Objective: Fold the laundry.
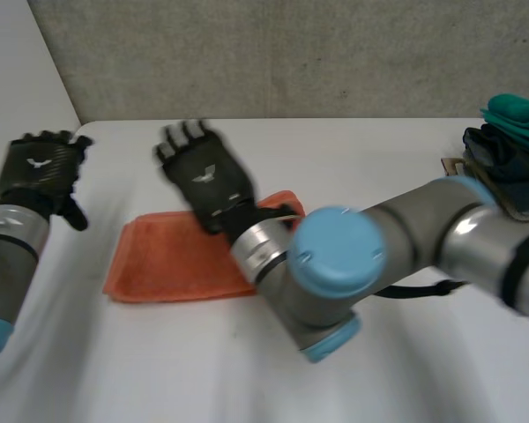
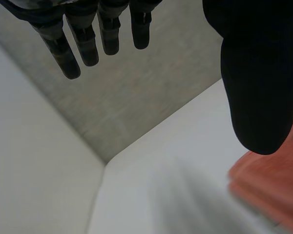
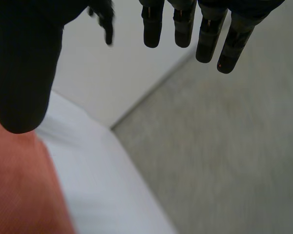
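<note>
Nearest the front edge of the white table, the right arm reached in from the right edge, its grey elbow and light-blue cap raised over the bare top. Just beyond it an orange cloth lay flat and folded into a rectangle, somewhat left of the table's middle, with its long sides running along the front edge. The right hand was over the cloth's far edge toward its right end, palm down, with its wrist above the cloth's far right corner. Its fingers were straight and spread, reaching past the cloth over bare table toward the back edge, and they held nothing. In the right wrist view its thumb hung above the cloth's border. The palm did not touch the cloth. By the table's left edge, apart from the cloth, was the left hand. Its fingers were also straight and relaxed with nothing in them, and in the left wrist view the cloth's corner lay beside its thumb. At the far right corner of the table sat a pile of clothes, a teal piece on top of dark blue ones. Behind the back edge stood a grey wall.
</note>
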